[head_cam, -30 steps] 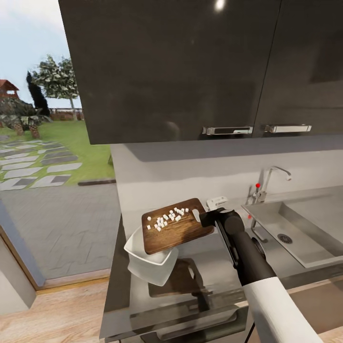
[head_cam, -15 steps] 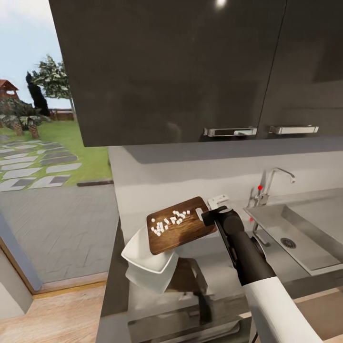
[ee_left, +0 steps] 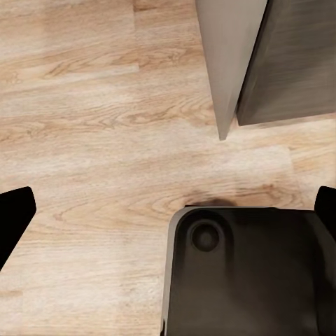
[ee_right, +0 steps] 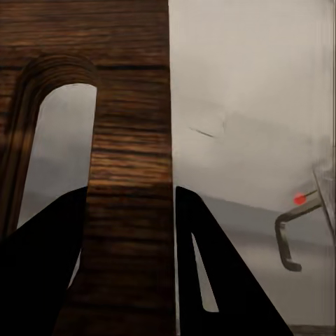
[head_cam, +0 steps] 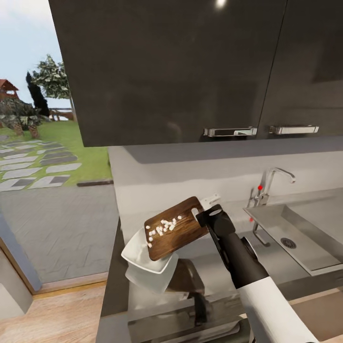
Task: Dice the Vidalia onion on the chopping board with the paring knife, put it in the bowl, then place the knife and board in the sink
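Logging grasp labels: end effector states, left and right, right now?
Left end effector: open, holding nothing.
Right end effector: closed on the chopping board, tilted over the bowl.

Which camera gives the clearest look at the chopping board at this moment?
The head view: it shows the whole chopping board tilted over the bowl, diced onion on it, held at its handle end by the right gripper. The right wrist view shows just the handle end between the fingers. The left wrist view faces the floor.
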You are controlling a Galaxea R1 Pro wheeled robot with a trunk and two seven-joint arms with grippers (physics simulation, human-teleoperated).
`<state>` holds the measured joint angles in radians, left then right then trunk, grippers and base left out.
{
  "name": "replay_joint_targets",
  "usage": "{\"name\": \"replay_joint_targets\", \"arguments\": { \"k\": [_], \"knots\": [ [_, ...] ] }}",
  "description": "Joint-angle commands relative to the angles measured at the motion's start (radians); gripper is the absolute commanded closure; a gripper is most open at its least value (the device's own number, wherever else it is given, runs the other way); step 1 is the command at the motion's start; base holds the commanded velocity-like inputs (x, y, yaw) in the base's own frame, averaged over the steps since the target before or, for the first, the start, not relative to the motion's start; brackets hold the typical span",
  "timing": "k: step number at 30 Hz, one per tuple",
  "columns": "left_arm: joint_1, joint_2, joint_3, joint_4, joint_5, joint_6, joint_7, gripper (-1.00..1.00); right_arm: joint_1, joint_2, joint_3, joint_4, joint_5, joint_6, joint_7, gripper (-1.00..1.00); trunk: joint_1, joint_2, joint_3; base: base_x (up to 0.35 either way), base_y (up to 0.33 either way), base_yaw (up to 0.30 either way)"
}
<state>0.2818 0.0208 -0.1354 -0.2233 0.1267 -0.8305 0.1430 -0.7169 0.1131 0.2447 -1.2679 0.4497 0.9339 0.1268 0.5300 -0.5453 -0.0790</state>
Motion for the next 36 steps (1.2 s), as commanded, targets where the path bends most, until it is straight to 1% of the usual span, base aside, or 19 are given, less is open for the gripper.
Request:
{"name": "replay_joint_targets", "arguments": {
  "k": [1, 4, 17, 19, 21, 22, 24, 26, 29, 36],
  "knots": [
    [0.0, 0.001, -0.009, -0.002, 0.01, -0.001, 0.003, -1.0, -0.001, 0.006, 0.001, -0.001, 0.016, 0.005, 0.01, 1.0, 0.0, -0.002, -0.002, 0.0, 0.0, 0.0],
    [0.0, 0.001, -0.009, -0.002, 0.01, -0.001, 0.003, -1.0, -0.001, 0.017, 0.001, -0.002, 0.036, 0.005, 0.011, 1.0, 0.0, -0.002, -0.002, 0.0, 0.0, 0.0],
    [0.0, 0.001, -0.009, -0.002, 0.01, -0.001, 0.003, -1.0, -0.002, 0.019, 0.001, -0.002, 0.044, 0.005, 0.009, 1.0, 0.0, -0.002, -0.002, 0.0, 0.0, 0.0],
    [0.0, 0.001, -0.009, -0.002, 0.01, -0.001, 0.003, -1.0, -0.003, 0.02, 0.001, -0.002, 0.062, 0.005, 0.008, 1.0, 0.0, -0.002, -0.002, 0.0, 0.0, 0.0],
    [0.0, 0.001, -0.009, -0.002, 0.01, -0.001, 0.003, -1.0, -0.004, 0.025, 0.001, -0.002, 0.092, 0.006, 0.008, 1.0, 0.0, -0.002, -0.002, 0.0, 0.0, 0.0],
    [0.0, 0.001, -0.009, -0.002, 0.01, -0.001, 0.003, -1.0, -0.005, 0.037, 0.001, -0.002, 0.114, 0.006, 0.008, 1.0, 0.0, -0.002, -0.002, 0.0, 0.0, 0.0],
    [0.0, 0.001, -0.009, -0.002, 0.01, -0.001, 0.003, -1.0, -0.005, 0.054, 0.001, -0.002, 0.14, 0.006, 0.008, 1.0, 0.0, -0.002, -0.002, 0.0, 0.0, 0.0],
    [0.0, 0.001, -0.009, -0.002, 0.01, -0.001, 0.003, -1.0, -0.006, 0.061, 0.001, -0.002, 0.165, 0.006, 0.008, 1.0, 0.0, -0.002, -0.002, 0.0, 0.0, 0.0],
    [0.0, 0.001, -0.009, -0.002, 0.01, -0.001, 0.003, -1.0, -0.006, 0.061, 0.001, -0.002, 0.173, 0.006, 0.008, 1.0, 0.0, -0.002, -0.002, 0.0, 0.0, 0.0],
    [0.0, 0.001, -0.009, -0.002, 0.01, 0.0, 0.003, -1.0, -0.006, 0.061, 0.001, -0.002, 0.175, 0.006, 0.008, 1.0, 0.0, -0.002, -0.002, 0.0, 0.0, 0.0]
  ]
}}
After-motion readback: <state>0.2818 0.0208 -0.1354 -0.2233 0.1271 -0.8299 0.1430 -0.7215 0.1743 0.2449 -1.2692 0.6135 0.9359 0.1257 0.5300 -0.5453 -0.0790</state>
